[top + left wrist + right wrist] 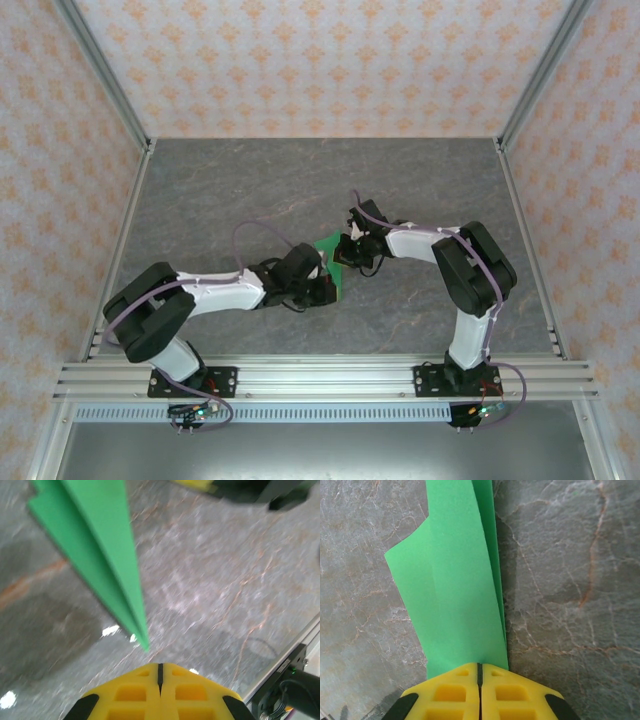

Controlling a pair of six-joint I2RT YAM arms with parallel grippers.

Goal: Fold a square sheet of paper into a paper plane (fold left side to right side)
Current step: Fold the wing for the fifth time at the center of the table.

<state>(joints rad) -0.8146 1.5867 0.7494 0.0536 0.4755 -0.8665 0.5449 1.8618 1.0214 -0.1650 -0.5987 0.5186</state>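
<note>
Two grippers, yours | right gripper (480, 666): shut, pressing down on one end of the green paper plane (462, 595) | left gripper (160, 668): pressed together, holding nothing, near its pointed tip | plane: middle of the table (200, 190), between both grippers

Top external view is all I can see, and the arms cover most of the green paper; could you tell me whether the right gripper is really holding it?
Observer: No; the right gripper is shut on top of the paper plane, which lies under its closed tips, not between its jaws.
Operator: Thank you. Is the left gripper on it too?
Observer: No; the left gripper is shut and empty, and the plane's pointed tip ends just short of it.
</note>
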